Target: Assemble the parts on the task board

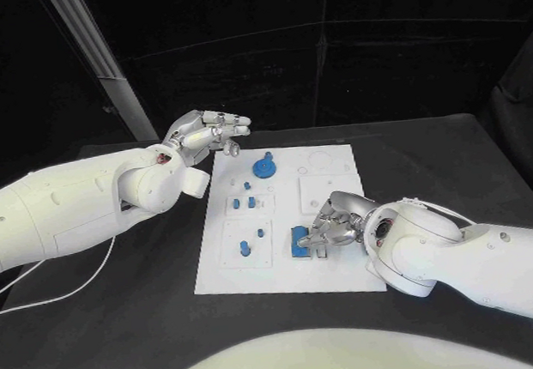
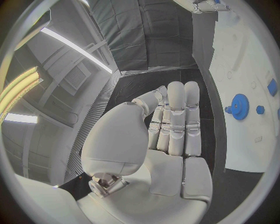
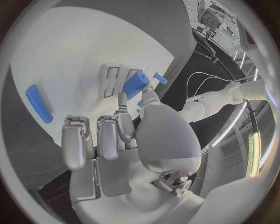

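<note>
Now the right robot hand [image 1: 328, 229] pinches a blue part [image 1: 302, 236] near the task board's [image 1: 348, 273] front edge; its fingertips hide the contact. Left robot hand [image 1: 208, 134], fingers straight together and holding nothing, hovers beyond the board's far corner above bare counter [image 1: 129, 333].

Dim black surround; task board [image 1: 334, 257] brightly lit, near glare. Wrist views fisheye-bent, ceiling strip lights flaring at rims.

I see the black table [image 1: 129, 333] carrying the white board [image 1: 334, 166], which lies flat near its middle, long side running away from me. A thin white cable [image 1: 69, 282] trails across the table's left part, beside the board.
</note>
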`<state>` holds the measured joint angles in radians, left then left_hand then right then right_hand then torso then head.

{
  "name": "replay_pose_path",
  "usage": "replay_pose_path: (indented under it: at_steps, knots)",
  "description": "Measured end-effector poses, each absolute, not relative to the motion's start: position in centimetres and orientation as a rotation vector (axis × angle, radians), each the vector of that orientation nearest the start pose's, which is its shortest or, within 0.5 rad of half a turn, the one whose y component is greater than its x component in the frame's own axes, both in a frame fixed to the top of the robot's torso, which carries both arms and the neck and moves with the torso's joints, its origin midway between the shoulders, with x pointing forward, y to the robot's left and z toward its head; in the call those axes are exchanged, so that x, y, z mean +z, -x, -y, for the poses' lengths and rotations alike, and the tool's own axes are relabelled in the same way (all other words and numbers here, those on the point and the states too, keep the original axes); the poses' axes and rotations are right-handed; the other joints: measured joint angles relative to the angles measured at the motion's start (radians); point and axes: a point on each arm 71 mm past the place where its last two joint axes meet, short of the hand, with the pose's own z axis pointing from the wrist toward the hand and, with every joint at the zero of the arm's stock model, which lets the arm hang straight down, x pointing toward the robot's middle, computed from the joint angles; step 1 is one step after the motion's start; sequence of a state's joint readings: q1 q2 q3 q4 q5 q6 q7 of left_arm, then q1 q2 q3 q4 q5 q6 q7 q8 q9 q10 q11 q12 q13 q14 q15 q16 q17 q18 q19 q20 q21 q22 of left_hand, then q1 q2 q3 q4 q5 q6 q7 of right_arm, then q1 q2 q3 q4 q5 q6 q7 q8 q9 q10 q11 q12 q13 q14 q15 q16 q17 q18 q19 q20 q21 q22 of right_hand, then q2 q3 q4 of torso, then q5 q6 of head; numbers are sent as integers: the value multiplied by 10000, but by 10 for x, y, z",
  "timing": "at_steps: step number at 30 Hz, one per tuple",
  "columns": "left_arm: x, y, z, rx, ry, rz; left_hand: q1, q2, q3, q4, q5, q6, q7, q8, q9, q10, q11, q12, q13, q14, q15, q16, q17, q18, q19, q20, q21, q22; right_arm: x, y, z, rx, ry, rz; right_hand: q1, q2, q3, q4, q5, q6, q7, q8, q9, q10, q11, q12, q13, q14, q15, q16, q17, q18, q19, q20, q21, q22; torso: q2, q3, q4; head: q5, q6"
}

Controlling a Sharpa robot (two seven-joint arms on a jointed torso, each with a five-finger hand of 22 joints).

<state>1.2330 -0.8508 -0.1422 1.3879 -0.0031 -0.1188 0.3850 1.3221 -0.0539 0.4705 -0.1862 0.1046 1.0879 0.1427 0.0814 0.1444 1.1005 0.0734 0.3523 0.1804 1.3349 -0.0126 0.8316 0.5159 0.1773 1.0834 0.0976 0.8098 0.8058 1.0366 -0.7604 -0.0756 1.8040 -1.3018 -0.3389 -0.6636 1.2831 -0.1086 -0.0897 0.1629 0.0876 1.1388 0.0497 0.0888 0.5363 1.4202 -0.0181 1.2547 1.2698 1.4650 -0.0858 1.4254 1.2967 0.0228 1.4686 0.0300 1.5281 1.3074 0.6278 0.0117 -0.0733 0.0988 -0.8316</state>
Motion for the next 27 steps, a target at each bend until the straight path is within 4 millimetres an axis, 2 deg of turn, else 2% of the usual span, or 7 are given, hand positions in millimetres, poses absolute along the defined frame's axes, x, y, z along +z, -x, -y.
replay_pose_path:
  at_steps: [6, 7, 13, 22, 27]
  knots:
    - [-206, -502, -247, -15365, 11012, -15359, 0, 0, 0, 0, 0, 0, 0, 0, -1, 0, 0, 0, 0, 0, 0, 0, 0, 1, 0, 0, 0, 0, -253, -384, 119, 5506, -1945, -20838, -34, 73, -21, -31, 72, 60, -4, 0, 21, 0, 0, -1, -1, 0, 0, 0, -1, 1, 0, 0, 0, 0, 0, -2, 5, -2, -15]
    - [-206, -502, -248, -15364, 11014, -15362, 0, 0, 0, 0, 0, 0, 0, 0, -1, 0, 0, 0, 0, 0, 0, 0, 0, 0, 0, 0, 0, 0, -254, -384, 120, 5455, -1933, -20852, 62, 168, -34, -77, 119, 60, -4, 0, 21, -1, 1, 0, 15, 0, 0, 0, -1, 1, 0, 0, 0, 0, 1, -2, 5, -2, -16]
    - [-207, -502, -248, -15361, 11025, -15385, 0, 0, 0, 0, 0, 0, 0, 0, -2, 0, 0, 52, 19, 0, 0, 0, -16, 1, 0, 0, -43, 0, -256, -383, 128, 5158, -1851, -20976, 10, 115, -46, -88, 120, 60, -4, 0, 36, -1, 1, -1, 15, 0, 0, 0, -2, 1, 0, 0, 0, 0, 0, -2, 5, 20, -25]
    - [-207, -501, -248, -15354, 11038, -15408, 0, 0, 0, 0, 0, 0, 0, 0, -2, 0, 0, 59, 18, 0, 0, 0, -15, 0, 0, 0, -43, 0, -255, -381, 134, 5186, -1849, -20925, -110, 153, -194, -170, 119, 60, -4, 0, 47, -1, 1, -2, -8, 0, 0, 0, -25, 0, -35, -35, 0, 0, -6, 5, 4, 5, -6]
    - [-207, -501, -249, -15341, 11047, -15413, 0, 0, 0, 0, 0, 0, 0, 0, -1, 0, 0, 59, 18, 0, 0, 0, -15, 1, 0, 0, -43, 0, -252, -380, 148, 5423, -2067, -20690, -198, 254, -287, -262, 311, -128, 78, -174, 47, -1, 1, -45, -55, 0, 0, 0, -49, 0, -35, -35, 0, 0, -6, 5, 1, -28, 21]
